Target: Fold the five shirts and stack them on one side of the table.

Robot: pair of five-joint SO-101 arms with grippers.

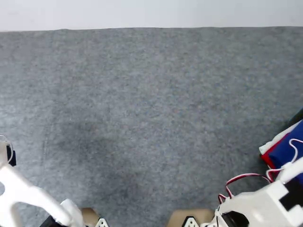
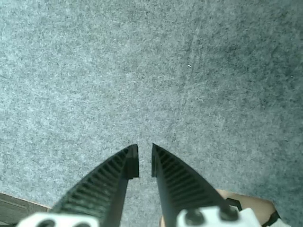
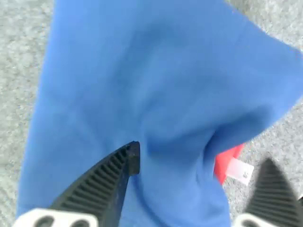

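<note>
While the left gripper (image 2: pixel 145 162) hangs over bare mat, its two black ribbed fingers (image 2: pixel 111 182) stand all but closed, with a thin slit between the tips and nothing in it. Under it lies the grey mat (image 2: pixel 142 71), plain and flat, and a tan base piece (image 2: pixel 246 201) shows by the gripper's body.

The right gripper (image 3: pixel 201 161) is spread wide, one ribbed finger (image 3: pixel 106 182) over the cloth and the other well off to the side. Between and beneath them lies the blue shirt (image 3: pixel 142 71), spread loosely with soft folds. I cannot tell whether the finger touches the cloth. Nothing is pinched. A red shirt (image 3: pixel 228 163) peeks out from under the blue one's edge, with a small white tag (image 3: pixel 239 171) on it, and grey mat shows beyond the cloth.

From above, the left arm (image 1: pixel 23 194) sits at the near left corner of the mat (image 1: pixel 142 94). The right arm (image 1: pixel 265 203) sits at the near right, with red and white wires (image 1: pixel 241 180) looping off it. Just beside it, at the table's right edge, the blue shirt (image 1: pixel 289 146) lies on top of the red shirt (image 1: pixel 267 158), with a white layer along the pile's far edge. A pale wall (image 1: pixel 142 13) runs behind the mat.
</note>
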